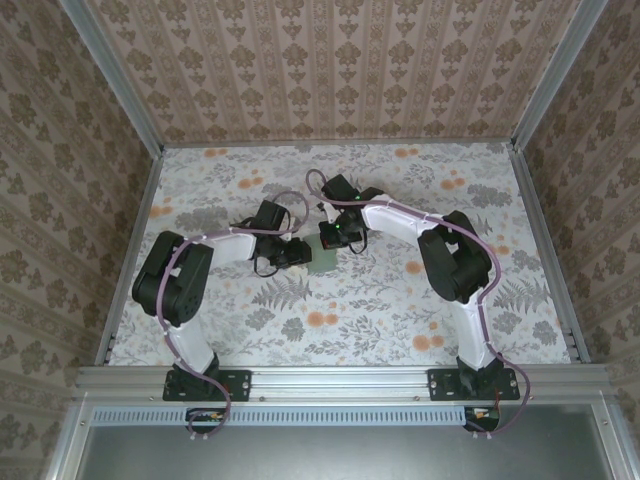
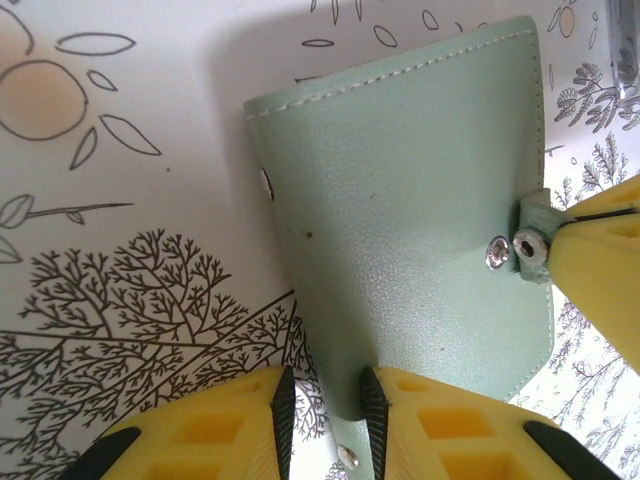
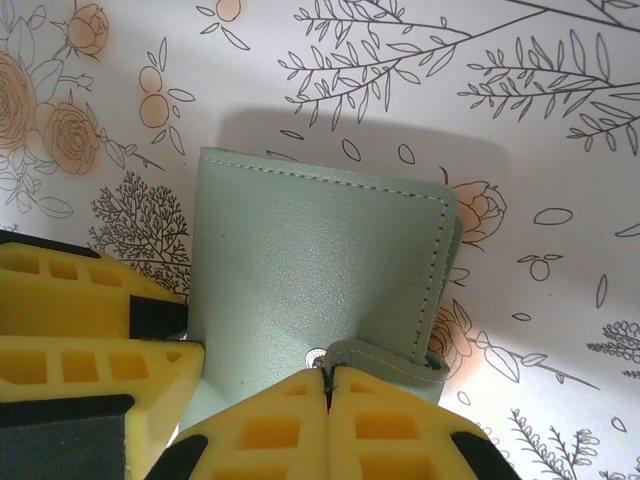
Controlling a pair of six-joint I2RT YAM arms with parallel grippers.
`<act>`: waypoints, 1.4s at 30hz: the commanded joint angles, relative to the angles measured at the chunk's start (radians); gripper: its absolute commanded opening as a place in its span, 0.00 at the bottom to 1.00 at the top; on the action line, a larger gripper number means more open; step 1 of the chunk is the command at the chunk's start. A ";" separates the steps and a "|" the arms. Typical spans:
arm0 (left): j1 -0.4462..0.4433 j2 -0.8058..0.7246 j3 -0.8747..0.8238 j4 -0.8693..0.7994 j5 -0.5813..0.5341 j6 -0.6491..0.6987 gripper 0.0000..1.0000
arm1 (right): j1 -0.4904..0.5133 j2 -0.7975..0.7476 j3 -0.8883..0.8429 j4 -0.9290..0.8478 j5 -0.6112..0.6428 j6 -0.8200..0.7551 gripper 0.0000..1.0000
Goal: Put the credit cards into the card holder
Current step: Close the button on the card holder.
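**Wallet shut, gripped at one edge, tab undone**

The wallet (image 1: 322, 262) is found at the table (image 1: 400, 300) centre, closed, btw. both arms. In top view the L gripper (image 1: 302, 256) is set at its 9 o'clock and the R gripper (image 1: 333, 246) at its 1 o'clock. Both are at the wallet, so neither arm is nearer.

In L wrist view the wallet's long axis runs approx. 12–6, leaning a little to 11–5. The L fingers (image 2: 372, 410) are seen at the 6 o'clock edge, narrowly apart w/ the wallet's lower corner btw. them. A clamp on that corner is not yet made.

The tab (image 2: 535, 250) sticks out at 3 o'clock, across the long axis. In R wrist view the R fingers (image 3: 385, 420) are pressed together on the tab at 6 o'clock.

The stud (image 2: 497, 252) on the body lies bare, just beside the tab, so the tab is judged undone. The coming move prob. turns on this: the tab is to be pulled away from the edge at the L fingers, so the cover swings open before cards go in.

The stud and the tab's own snap are shown clearly in L view. The stitched edge at 3 o'clock, where the tab wraps round, is shown in R view. In top view the wallet is mostly covered by the grippers.
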 commanded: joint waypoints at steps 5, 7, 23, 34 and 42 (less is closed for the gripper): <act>-0.009 0.036 0.024 0.000 0.006 -0.001 0.28 | 0.008 0.053 0.031 -0.018 -0.025 0.003 0.05; -0.009 0.038 0.023 -0.003 0.005 0.000 0.28 | 0.008 0.057 0.032 -0.013 -0.029 0.006 0.05; -0.008 0.053 0.028 0.008 0.008 0.000 0.28 | 0.029 0.096 0.049 -0.056 -0.013 -0.018 0.05; -0.006 0.052 0.027 0.014 0.007 0.000 0.27 | 0.050 0.146 0.039 -0.098 0.040 -0.033 0.05; -0.004 0.055 0.030 0.016 0.007 0.000 0.27 | 0.089 0.163 0.026 -0.148 0.093 -0.049 0.04</act>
